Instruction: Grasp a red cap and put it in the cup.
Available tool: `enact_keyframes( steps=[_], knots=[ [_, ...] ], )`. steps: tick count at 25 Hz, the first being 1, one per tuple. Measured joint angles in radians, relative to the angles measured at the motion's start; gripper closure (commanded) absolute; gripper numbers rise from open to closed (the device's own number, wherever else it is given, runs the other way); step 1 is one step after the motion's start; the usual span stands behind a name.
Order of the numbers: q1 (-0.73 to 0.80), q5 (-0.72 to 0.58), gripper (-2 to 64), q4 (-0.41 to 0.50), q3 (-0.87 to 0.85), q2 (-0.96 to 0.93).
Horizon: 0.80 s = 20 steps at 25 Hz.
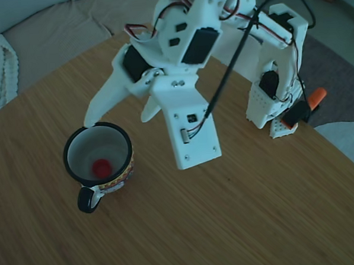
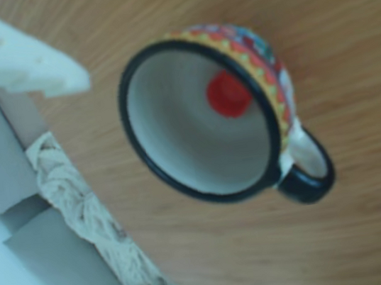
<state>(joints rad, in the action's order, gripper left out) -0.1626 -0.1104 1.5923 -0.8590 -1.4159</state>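
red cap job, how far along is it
Done: the red cap lies on the bottom inside the cup, also seen in the other view. In hand: nothing; the gripper is open, one fingertip at the cup's rim, holding nothing. Left: only pulling the arm clear of the cup, which stands upright on the table.

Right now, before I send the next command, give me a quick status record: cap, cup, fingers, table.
red cap: lying on the bottom inside the cup, not held
cup: upright on the table, mouth open, black handle toward the bottom of the fixed view
gripper: empty; fingers apart, one tip at the cup's far rim in the fixed view, the other off to the right
table: bare wood around the cup
arm base: at the table's far right edge in the fixed view, orange clamp handle beside it
task state: cap looks deposited
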Motion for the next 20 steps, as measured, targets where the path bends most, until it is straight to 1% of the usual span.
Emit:
enact_keyframes(
  steps=[5,9,11,14,15,16,20],
  knots=[
    [0.060,-0.006,15.6,0.000,-0.219,-0.160],
    [0.066,0.002,15.7,-0.005,-0.396,-0.250],
    [0.074,0.002,15.7,-0.035,-0.471,-0.288],
    [0.064,-0.002,15.9,-0.107,-0.611,-0.371],
    [0.064,-0.002,17.4,-0.133,-0.663,-0.402],
    [0.066,-0.002,20.3,-0.161,-0.715,-0.433],
    [0.084,-0.002,38.6,-0.273,-0.896,-0.552]
  ],
)
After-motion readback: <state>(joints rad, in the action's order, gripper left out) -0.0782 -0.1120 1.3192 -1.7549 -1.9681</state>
